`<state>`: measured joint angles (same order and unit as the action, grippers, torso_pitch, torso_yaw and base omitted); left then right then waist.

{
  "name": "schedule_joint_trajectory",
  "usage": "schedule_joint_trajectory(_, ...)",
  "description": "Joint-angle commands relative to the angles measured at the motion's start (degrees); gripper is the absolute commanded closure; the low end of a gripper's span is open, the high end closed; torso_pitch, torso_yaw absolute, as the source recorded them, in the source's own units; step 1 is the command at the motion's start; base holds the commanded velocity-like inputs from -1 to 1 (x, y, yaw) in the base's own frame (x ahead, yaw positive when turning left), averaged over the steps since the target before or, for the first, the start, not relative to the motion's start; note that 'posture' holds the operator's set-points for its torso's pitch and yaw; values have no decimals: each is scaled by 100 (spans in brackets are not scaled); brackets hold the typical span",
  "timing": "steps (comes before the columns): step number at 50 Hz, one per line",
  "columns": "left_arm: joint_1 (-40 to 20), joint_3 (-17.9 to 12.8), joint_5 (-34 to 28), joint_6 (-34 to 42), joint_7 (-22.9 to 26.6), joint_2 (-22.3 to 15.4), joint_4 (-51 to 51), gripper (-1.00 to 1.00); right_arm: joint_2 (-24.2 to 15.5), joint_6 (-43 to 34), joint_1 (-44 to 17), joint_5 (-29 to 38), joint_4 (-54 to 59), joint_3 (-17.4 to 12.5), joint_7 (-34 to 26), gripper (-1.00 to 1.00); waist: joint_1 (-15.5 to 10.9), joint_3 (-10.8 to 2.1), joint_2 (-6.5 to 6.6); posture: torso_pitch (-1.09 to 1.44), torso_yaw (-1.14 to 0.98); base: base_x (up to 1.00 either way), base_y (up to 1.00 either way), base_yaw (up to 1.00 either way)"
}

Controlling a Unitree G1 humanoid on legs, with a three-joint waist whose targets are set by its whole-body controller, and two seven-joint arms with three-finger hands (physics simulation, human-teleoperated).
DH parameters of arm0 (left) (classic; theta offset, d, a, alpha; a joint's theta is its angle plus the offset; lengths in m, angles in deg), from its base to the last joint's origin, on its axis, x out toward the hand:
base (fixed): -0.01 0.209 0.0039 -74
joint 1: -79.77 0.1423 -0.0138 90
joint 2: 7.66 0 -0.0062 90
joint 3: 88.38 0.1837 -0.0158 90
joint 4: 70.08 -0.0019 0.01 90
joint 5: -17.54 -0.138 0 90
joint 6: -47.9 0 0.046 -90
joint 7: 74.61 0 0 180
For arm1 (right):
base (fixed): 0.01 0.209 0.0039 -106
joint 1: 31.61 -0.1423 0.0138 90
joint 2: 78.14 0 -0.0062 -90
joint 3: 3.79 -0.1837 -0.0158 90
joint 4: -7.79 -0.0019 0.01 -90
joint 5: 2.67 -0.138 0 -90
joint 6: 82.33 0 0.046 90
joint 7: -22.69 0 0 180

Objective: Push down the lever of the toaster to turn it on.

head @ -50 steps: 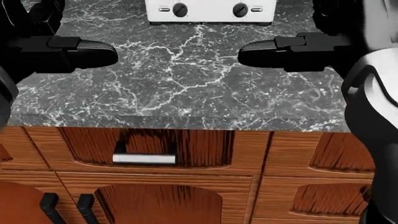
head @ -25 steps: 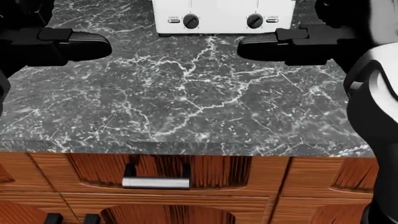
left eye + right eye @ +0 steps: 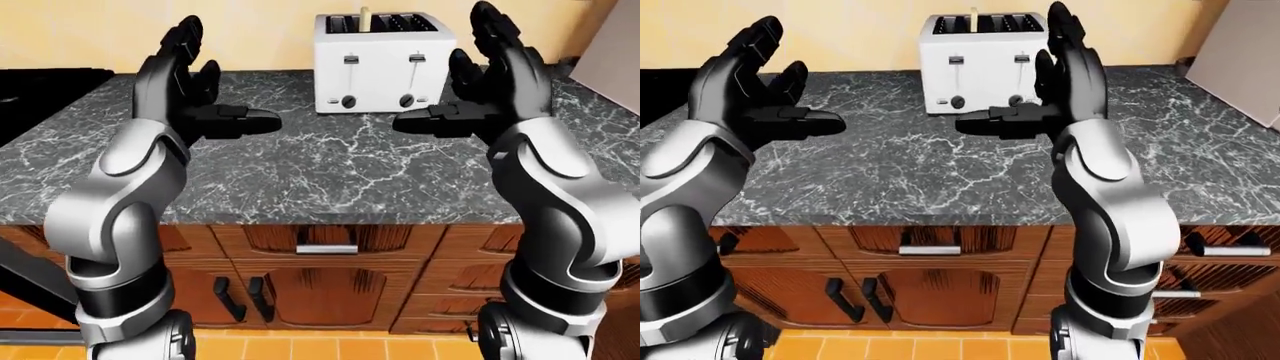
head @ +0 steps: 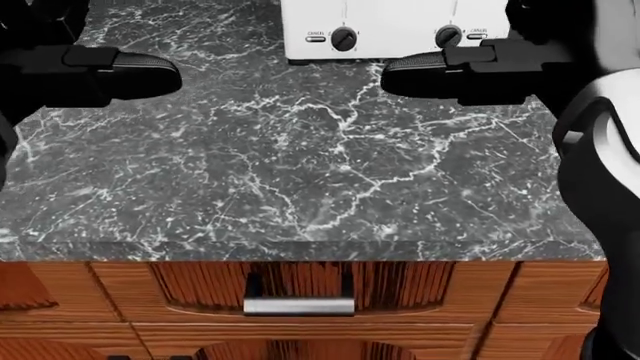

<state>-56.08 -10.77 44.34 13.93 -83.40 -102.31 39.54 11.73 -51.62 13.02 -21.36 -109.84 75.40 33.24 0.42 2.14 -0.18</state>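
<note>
A white four-slot toaster [image 3: 385,64] stands on the dark marble counter [image 3: 300,172] near the yellow wall, at the top middle of the left-eye view. Its two levers [image 3: 351,59] [image 3: 417,58] sit high in their slots, above two black knobs. A pale slice [image 3: 365,16] sticks up from one slot. My left hand [image 3: 225,79] is raised and open, well to the left of the toaster. My right hand [image 3: 450,71] is also open, held just to the right of and nearer than the toaster, not touching it. The head view shows only the toaster's base [image 4: 395,26].
A black stove [image 3: 40,82] adjoins the counter at the left. Wooden drawers and doors with metal handles [image 3: 327,249] lie below the counter edge. A pale panel [image 3: 610,52] rises at the far right. The floor is orange tile.
The whole head view shifted: the counter edge slid down and the toaster moved right and further into the picture, so the camera moved closer. Both hands kept their open pose.
</note>
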Motion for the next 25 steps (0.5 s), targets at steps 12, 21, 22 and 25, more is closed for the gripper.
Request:
schedule_joint_trajectory(12,-179,-96,-44,-168,-24,-76,128,-100,-34,209,-157,-21,-98,-2,-45,-100,8,-90,157,0,0,6,29,0)
schedule_joint_trajectory(21,-175,-90,-63,-194,-13,-69,105,-100,-34,203,-163,-36,-113,0,-32,-100,-20,-84,-306,0,0,14,30,0)
schedule_joint_trajectory(22,-171,-90,-69,-214,-3,-70,90,-100,-34,245,-153,-31,-82,-2,-42,-100,-5,-103,-290,0,0,24,22,0)
schedule_joint_trajectory(25,-170,-87,-79,-237,8,-68,75,-100,-33,247,-162,-40,-74,-15,-32,-100,14,-20,-64,0,0,25,13,0)
